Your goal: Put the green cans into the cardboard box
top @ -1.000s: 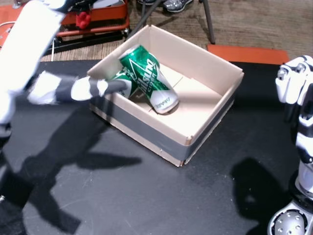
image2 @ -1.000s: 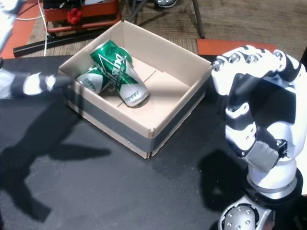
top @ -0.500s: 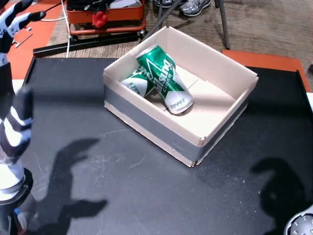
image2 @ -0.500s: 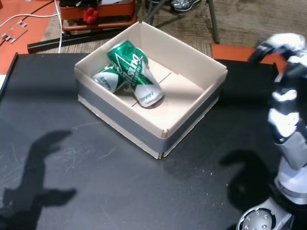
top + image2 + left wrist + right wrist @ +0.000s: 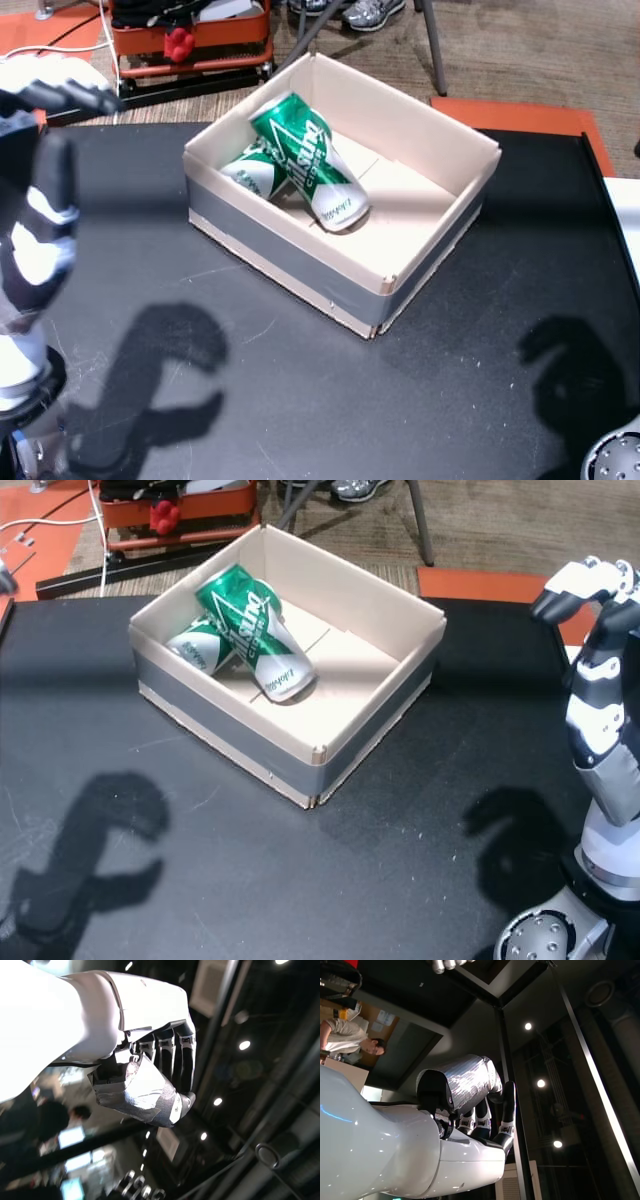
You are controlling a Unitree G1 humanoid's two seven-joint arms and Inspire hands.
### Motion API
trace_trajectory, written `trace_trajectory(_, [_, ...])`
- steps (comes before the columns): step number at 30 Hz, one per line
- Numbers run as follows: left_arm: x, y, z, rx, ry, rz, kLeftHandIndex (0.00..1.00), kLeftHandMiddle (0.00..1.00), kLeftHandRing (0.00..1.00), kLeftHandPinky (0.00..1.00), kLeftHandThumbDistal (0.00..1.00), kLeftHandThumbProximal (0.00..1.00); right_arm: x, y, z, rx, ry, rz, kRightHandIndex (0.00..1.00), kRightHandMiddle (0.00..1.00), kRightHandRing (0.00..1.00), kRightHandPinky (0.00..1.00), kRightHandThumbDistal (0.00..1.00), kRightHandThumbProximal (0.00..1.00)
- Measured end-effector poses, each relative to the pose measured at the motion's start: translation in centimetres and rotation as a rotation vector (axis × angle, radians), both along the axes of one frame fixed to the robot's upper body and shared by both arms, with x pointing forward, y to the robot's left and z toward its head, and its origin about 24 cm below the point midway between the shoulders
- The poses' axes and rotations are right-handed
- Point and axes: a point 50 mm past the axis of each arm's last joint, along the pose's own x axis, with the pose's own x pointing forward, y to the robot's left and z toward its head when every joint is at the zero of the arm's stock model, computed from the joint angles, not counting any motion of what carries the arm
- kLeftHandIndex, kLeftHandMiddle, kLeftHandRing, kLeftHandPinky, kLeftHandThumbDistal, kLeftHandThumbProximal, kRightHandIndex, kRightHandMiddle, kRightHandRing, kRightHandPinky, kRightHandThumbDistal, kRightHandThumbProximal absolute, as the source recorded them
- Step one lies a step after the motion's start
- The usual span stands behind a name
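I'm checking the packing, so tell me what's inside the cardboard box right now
Inside the cardboard box: two green cans in its far-left corner, one leaning across the other. The lower can is partly covered.

a black table (image 5: 300,400) carries a cardboard box (image 5: 300,265) with grey tape. the box sits to the right of the left hand (image 5: 35,230), well apart.

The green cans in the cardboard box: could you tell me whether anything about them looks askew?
Yes. One green can lies tilted, propped across the other green can in the cardboard box's far-left corner, rather than flat. Neither looks dented or spilled.
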Motion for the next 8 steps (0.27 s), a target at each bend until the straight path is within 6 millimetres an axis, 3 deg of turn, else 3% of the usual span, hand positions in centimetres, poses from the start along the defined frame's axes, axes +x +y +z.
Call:
trace_trajectory(2, [0.5,0.0,-0.5,-0.020,0.044,-0.105,0.17,0.22,0.27,0.33,0.54,0.00,0.0,0.0,0.0,0.006,0.005,-0.001,0.33,0.35,0.40,0.40,0.76,0.00])
trace_trajectory(7, [0.9,1.1,-1.6,-0.129,0.017,-0.353,0.13,0.16,0.22,0.28,0.61,0.00,-0.3,0.1,-0.3,0.007,0.040,0.017,0.31,0.34,0.40,0.42,0.77,0.00])
trace_trajectory(8, [0.7,1.6,-1.9,-0.164,-0.011,-0.388,0.11,0.14,0.21,0.28,0.58,0.00,-0.4,0.2,-0.3,-0.005,0.050,0.028,0.31,0.35,0.40,0.42,0.76,0.00])
